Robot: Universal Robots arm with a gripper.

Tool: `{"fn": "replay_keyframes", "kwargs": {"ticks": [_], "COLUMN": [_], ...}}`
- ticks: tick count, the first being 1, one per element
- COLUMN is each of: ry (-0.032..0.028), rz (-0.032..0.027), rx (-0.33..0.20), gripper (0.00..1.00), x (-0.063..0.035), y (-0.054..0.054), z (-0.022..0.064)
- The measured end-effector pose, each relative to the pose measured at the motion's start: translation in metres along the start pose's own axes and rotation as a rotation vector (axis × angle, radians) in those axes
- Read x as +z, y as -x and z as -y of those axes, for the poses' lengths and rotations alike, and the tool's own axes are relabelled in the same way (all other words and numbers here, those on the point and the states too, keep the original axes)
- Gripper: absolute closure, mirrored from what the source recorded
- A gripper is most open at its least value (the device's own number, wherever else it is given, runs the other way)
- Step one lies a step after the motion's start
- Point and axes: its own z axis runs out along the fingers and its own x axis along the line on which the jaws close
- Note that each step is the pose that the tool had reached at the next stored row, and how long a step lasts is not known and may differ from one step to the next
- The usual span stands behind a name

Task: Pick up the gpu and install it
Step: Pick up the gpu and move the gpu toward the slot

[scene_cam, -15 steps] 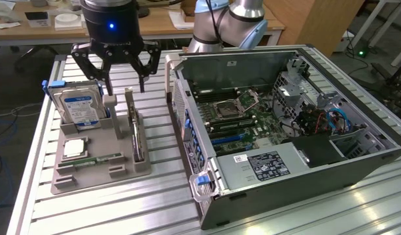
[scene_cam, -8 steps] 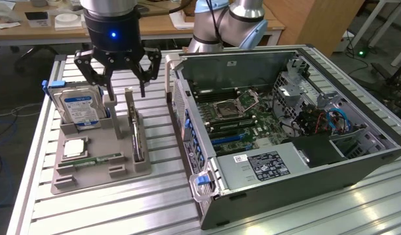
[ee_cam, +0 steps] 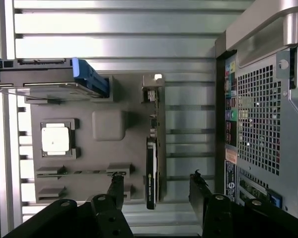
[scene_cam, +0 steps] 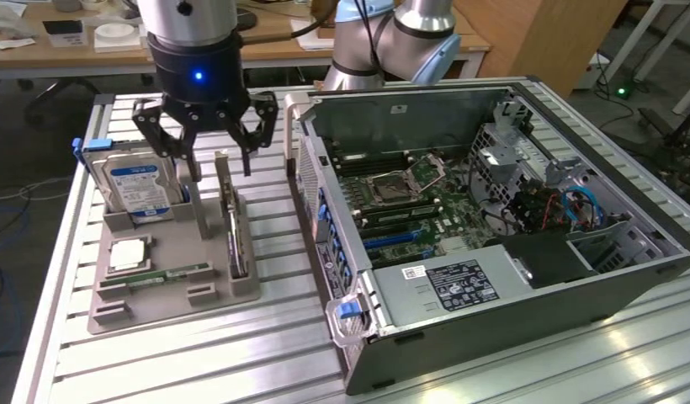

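The gpu (scene_cam: 230,225) stands on edge in a slot of the grey holder tray (scene_cam: 154,305), a thin dark card with a pale metal bracket at its far end. In the wrist view the gpu (ee_cam: 151,171) runs as a dark slab between the two black fingers. My gripper (scene_cam: 220,167) hangs open above the card, short of its far end, one finger on each side, not touching it. In the wrist view the gripper (ee_cam: 157,184) straddles the card with wide gaps on both sides. The open computer case (scene_cam: 491,219) lies at the exterior view's right, motherboard exposed.
A silver hard drive (scene_cam: 137,187) with a blue-white label stands upright in the tray beside the gripper. A processor chip (scene_cam: 130,252) and a green memory stick (scene_cam: 171,274) lie in the tray's front. The case's perforated side (ee_cam: 258,114) is close to the tray. Everything rests on a slatted aluminium table (scene_cam: 210,362).
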Motion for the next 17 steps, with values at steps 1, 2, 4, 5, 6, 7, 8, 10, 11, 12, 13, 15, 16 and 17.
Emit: {"fn": "replay_keyframes", "kwargs": {"ticks": [1, 2, 4, 5, 6, 7, 8, 10, 11, 12, 13, 15, 16, 17], "ry": [0.0000, 0.0000, 0.0000, -0.0001, 0.0000, 0.0000, 0.0000, 0.0000, 0.0001, 0.0000, 0.0000, 0.0000, 0.0000, 0.0000], "rz": [0.0001, 0.0000, 0.0001, -0.0001, 0.0000, 0.0000, 0.0001, 0.0000, 0.0001, 0.0001, 0.0000, 0.0000, 0.0000, 0.0000], "rx": [0.000, 0.000, 0.000, 0.000, 0.000, 0.000, 0.000, 0.000, 0.000, 0.000, 0.000, 0.000, 0.000, 0.000], "gripper": [0.35, 0.35, 0.35, 0.35, 0.35, 0.35, 0.35, 0.35, 0.35, 0.35, 0.35, 0.35, 0.35, 0.35], "x": [0.0018, 0.0038, 0.0074, 0.0091, 0.0110, 0.0128, 0.0147, 0.0183, 0.0201, 0.0219, 0.0238, 0.0274, 0.0292, 0.0310], "y": [0.000, 0.000, 0.000, 0.000, 0.000, 0.000, 0.000, 0.000, 0.000, 0.000, 0.000, 0.000, 0.000, 0.000], "z": [0.0001, 0.0001, 0.0003, 0.0004, 0.0004, 0.0005, 0.0005, 0.0007, 0.0007, 0.0008, 0.0009, 0.0008, 0.0007, 0.0006]}}
